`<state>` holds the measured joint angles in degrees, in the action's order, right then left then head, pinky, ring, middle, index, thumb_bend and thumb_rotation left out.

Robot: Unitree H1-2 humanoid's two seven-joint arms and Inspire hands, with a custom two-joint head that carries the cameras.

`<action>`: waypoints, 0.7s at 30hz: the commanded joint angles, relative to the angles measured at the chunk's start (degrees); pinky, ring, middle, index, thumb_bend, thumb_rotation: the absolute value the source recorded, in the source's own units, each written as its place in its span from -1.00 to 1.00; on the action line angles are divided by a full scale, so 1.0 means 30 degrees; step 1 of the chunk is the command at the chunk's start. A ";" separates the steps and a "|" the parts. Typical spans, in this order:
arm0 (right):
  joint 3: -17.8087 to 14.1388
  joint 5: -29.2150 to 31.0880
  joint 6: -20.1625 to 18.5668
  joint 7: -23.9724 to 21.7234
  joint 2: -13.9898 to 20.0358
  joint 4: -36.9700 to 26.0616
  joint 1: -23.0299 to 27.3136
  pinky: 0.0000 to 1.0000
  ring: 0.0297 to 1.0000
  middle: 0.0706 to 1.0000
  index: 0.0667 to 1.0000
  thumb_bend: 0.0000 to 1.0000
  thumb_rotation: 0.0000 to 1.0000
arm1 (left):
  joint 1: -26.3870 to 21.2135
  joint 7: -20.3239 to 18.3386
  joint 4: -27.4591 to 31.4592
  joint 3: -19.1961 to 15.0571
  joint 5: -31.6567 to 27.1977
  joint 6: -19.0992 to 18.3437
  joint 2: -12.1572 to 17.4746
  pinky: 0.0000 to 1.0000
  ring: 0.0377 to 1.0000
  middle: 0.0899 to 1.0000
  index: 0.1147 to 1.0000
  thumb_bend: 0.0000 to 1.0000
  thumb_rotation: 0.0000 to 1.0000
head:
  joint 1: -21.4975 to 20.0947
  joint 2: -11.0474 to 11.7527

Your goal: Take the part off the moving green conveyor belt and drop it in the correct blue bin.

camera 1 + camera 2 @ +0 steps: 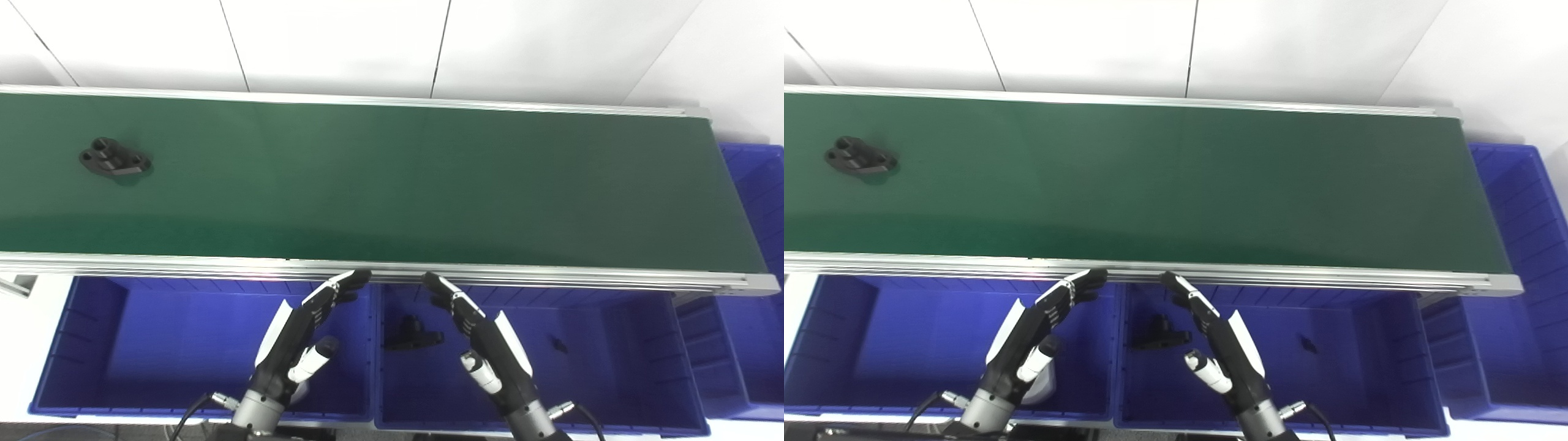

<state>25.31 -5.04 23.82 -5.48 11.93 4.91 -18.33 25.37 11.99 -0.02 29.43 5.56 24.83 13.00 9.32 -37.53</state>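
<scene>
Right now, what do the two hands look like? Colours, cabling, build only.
Both hands match: the left hand and right hand have black segmented fingers, white shell panels on the backs, and white thumbs tipped in black. Each wrist ends in a silver metal cuff with a small connector and a thin black cable. No markings are legible.

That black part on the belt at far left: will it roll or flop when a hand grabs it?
The black part looks rigid, so probably no flopping. It lies flat on the green belt, so rolling seems unlikely. Its holes and lobes may offer grip.
</scene>
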 commanded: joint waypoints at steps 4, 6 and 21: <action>0.0185 0.0167 0.1034 0.0633 -0.0200 0.0586 0.0606 0.68 0.79 0.80 0.69 0.74 0.94 | -0.0591 0.0001 -0.0432 0.0031 -0.0026 0.0698 -0.0141 0.57 0.66 0.62 0.52 0.69 0.99 | 0.0245 0.0990; 0.0296 0.0138 0.1034 0.0781 -0.0137 0.0818 0.0724 0.68 0.78 0.80 0.69 0.74 0.93 | -0.0739 0.0132 -0.0660 0.0099 0.0040 0.0698 -0.0141 0.55 0.65 0.61 0.51 0.70 0.99 | 0.0378 0.1210; 0.0447 0.0720 0.1034 0.0654 0.0021 0.1318 0.0739 0.67 0.80 0.80 0.67 0.78 0.88 | -0.1506 0.2261 -0.1736 0.1524 0.0815 0.0698 0.0333 0.40 0.55 0.52 0.43 0.71 0.95 | 0.1471 0.2494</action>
<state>26.74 -3.66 23.87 -3.24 12.47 9.92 -16.24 21.39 17.11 -5.73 33.70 7.00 24.89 13.48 13.80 -29.97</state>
